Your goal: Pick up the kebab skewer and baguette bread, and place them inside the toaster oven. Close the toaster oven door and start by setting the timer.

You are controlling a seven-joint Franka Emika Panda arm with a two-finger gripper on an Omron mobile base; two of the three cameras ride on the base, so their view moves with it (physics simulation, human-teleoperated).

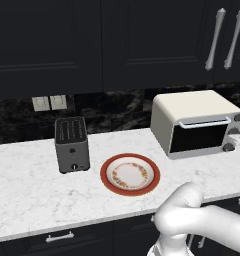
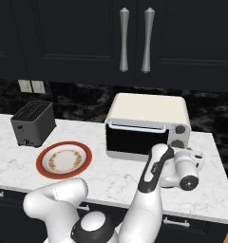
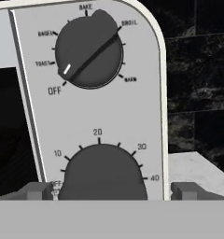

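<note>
Directly ahead of hand (image 3: 112, 190): toaster oven (image 3: 90, 116) timer knob (image 3: 102, 173), between fingertips.

Dark upper cabinets (image 1: 92, 40) with silver bar handles (image 2: 124, 40) hung over a white marble counter (image 1: 27, 190). Black marbled backsplash (image 1: 112, 107) carried two pale wall outlets (image 1: 49, 103). Dark lower drawers (image 1: 59, 237) below.

a white marble counter (image 1: 32, 195) runs along a dark wall. on it, left to right, stand a dark grey toaster (image 1: 71, 144), a red-rimmed plate (image 1: 130, 174) and the cream toaster oven (image 1: 197, 122).
</note>
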